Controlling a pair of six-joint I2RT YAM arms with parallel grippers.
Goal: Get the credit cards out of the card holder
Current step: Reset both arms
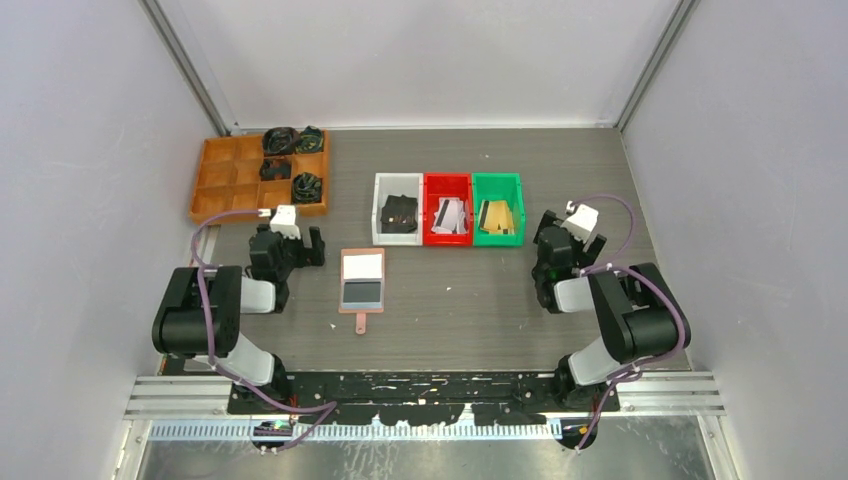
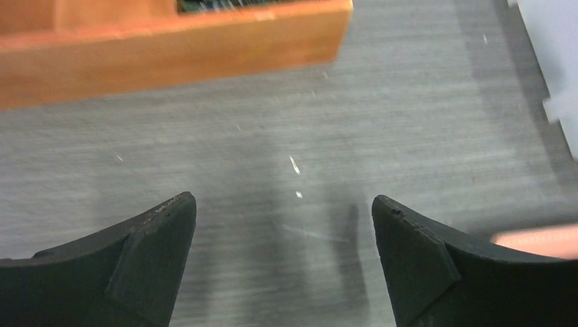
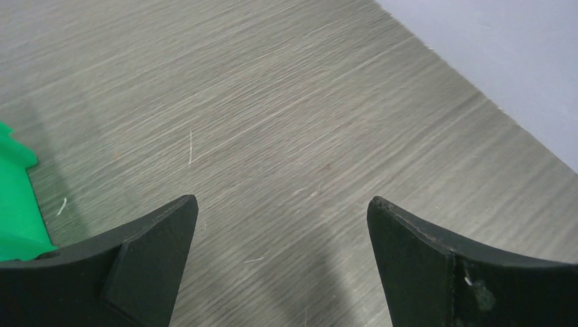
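While the flat pink card holder (image 1: 361, 279) lay open toward the grey table (image 1: 450, 320)'s near edge, reachable, the left gripper (image 2: 283, 225) and right gripper (image 3: 283, 218) hung spread, empty.

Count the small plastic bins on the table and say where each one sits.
3. They stand side by side in a row mid-table: the white bin on the left, the red bin in the middle, the green bin on the right. None seems hidden.
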